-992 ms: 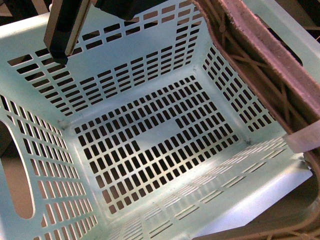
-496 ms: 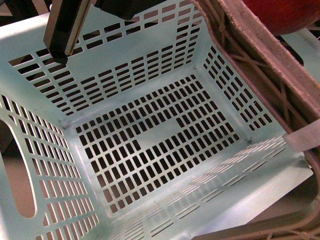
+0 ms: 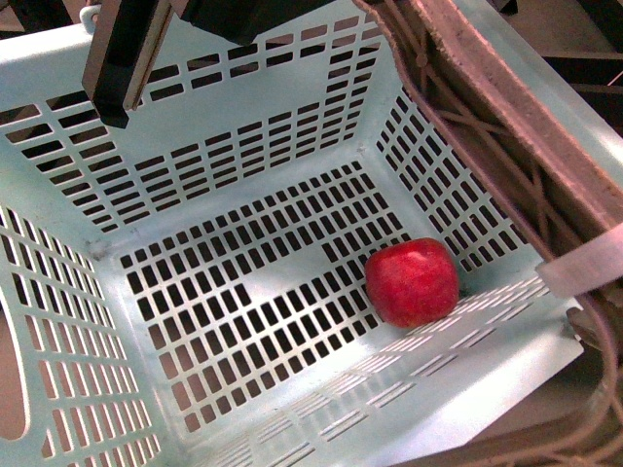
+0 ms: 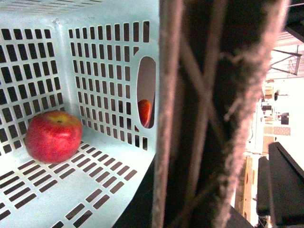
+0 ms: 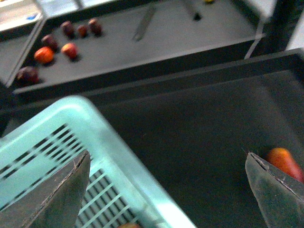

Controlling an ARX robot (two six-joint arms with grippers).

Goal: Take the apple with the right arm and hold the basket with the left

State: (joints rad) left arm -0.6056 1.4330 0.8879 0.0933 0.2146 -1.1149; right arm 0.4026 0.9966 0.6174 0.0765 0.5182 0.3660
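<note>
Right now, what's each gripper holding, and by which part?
Left gripper's fingers clamp the basket by its side rim. Right gripper is open and empty; the apple lies loose on the basket floor.

A dark grey worktop (image 5: 199, 142) spreads out, bounded by a raised dark rail (image 5: 190, 71). Beyond the rail lies a second grey surface (image 5: 156, 33), more brightly lit. Elsewhere the room is bright, with a pale wall (image 4: 285, 95) and what may be metal framing (image 4: 285, 66), too blurred to be sure.
</note>
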